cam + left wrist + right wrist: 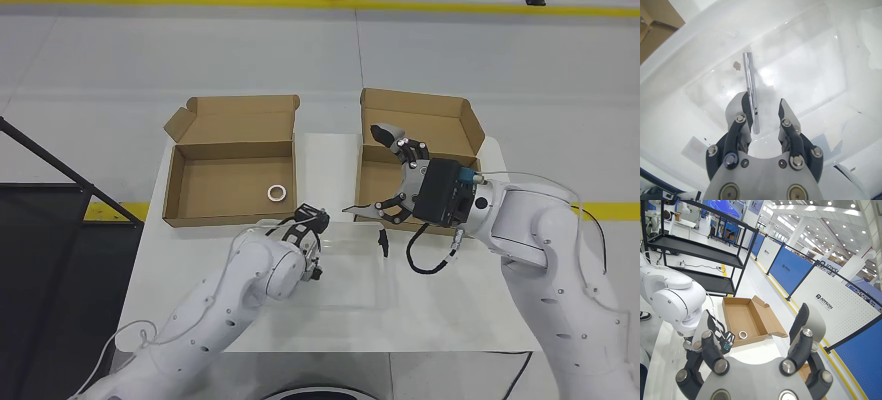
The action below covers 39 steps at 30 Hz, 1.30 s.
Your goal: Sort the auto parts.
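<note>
1. A white table in a bright factory hall holds a clear tray. Two open cardboard boxes stand just beyond the tray's far side.
2. My left gripper hangs over the tray, jaws spread, clamping nothing.
3. The metal rod lies on the tray, below my fingers. It touches neither pad.
4. Its long axis points away from my wrist, along the fingers, so I judge that closing lower down would catch it across its width.
5. My right gripper is off the tray's far right corner, above the right box, spread and empty.
6. The left box holds a ring.
</note>
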Tool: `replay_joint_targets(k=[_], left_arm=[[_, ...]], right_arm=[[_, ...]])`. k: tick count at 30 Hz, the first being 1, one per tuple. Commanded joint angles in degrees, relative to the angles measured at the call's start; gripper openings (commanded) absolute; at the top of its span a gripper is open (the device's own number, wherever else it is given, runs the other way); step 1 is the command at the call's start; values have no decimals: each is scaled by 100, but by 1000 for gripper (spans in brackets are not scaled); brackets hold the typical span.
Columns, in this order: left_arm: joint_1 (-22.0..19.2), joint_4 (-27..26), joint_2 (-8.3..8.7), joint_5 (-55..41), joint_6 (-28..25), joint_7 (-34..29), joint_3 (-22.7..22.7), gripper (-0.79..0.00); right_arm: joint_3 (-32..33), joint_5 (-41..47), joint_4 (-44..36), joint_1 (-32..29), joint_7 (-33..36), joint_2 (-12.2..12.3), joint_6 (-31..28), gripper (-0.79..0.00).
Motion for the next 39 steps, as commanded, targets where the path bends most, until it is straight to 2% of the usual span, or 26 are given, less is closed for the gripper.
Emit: replay_joint_targets(k=[1,12,22,24,29,30,34,39], left_arm=[[-21,61,-17,80,33,-34,45,-406],[15,278,-77,291,85,-81,115,-419],[38,395,-132,373,49,-99,135,-489],[59,396,-137,392,31,-112,125,-526],[117,350,-145,466,18,-144,80,-745],[131,331,-145,476,19,-154,63,-770],[190,189,-138,602,35,-171,-23,-785],[384,-442,-95,348,123,-9,-503,-785]], right_arm=[[1,1,-1,-1,1,0,0,0],[1,1,-1,-1,1,0,0,0],[1,1,-1,-1,1,0,0,0],[1,1,-1,-1,1,0,0,0],[1,1,-1,-1,1,0,0,0],[1,1,-1,-1,1,0,0,0],[1,1,-1,-1,1,0,0,0],[1,1,-1,-1,1,0,0,0]])
